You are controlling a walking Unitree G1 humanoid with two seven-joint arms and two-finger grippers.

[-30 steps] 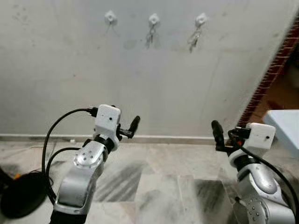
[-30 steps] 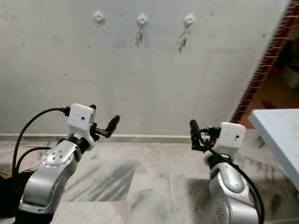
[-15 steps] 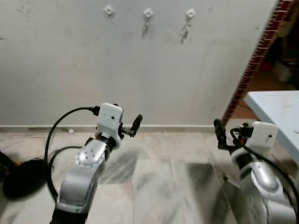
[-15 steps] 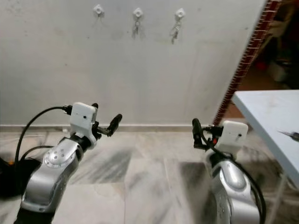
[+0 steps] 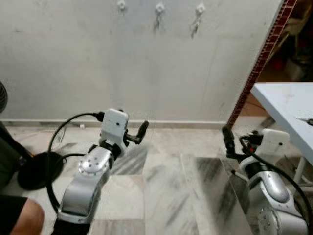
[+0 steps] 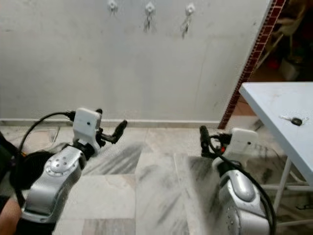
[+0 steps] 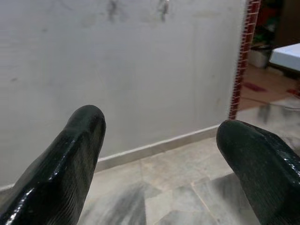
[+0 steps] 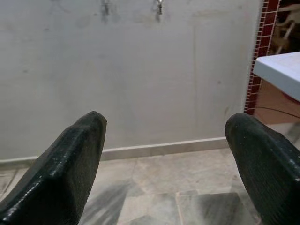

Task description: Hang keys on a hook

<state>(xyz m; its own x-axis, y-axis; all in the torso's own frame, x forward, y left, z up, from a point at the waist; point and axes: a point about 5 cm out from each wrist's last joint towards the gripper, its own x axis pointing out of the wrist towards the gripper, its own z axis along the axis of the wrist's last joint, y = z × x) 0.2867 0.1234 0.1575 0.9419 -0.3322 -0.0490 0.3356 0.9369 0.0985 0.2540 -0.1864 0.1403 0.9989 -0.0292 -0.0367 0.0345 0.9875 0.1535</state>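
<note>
Both grippers' fingers (image 7: 70,159) (image 8: 70,159) stay spread and empty; a key (image 6: 293,120) now shows on the table (image 6: 274,105).

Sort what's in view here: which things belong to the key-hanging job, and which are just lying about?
Job:
- key lying on the white table
- three wall hooks; the left one looks free, the other two hold keys
- left pincer and right pincer, both open

Lying about:
- dark round object on the floor
- brick wall edge
</note>
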